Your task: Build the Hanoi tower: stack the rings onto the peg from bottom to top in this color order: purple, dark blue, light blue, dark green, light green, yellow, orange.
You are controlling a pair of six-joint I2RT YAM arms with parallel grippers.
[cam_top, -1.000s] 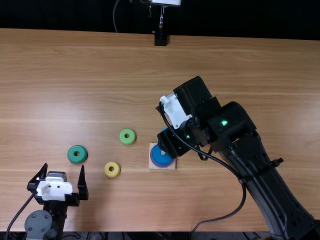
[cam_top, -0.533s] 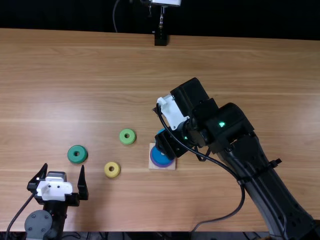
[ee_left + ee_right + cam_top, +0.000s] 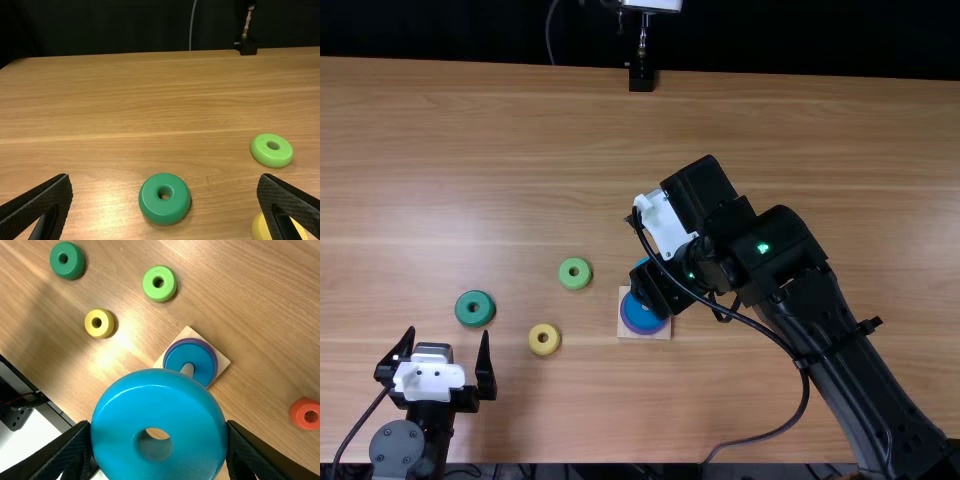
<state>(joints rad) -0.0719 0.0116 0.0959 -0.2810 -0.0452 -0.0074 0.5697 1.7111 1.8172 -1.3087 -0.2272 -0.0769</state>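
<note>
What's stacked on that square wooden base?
A purple ring, a dark blue ring on top, and the peg rising through. Whatever is beneath the purple ring is hidden.

The table is wood with long streaks, smooth and a bit shiny. The base is pale, plain wood. The light blue ring is very smooth and shiny, maybe plastic or painted wood; I can't tell. The dark green ring, light green ring and yellow ring are smooth with a soft shine. The left gripper has dull black fingers with rough, bumpy pads. The thin rod looks like shiny metal.
</note>
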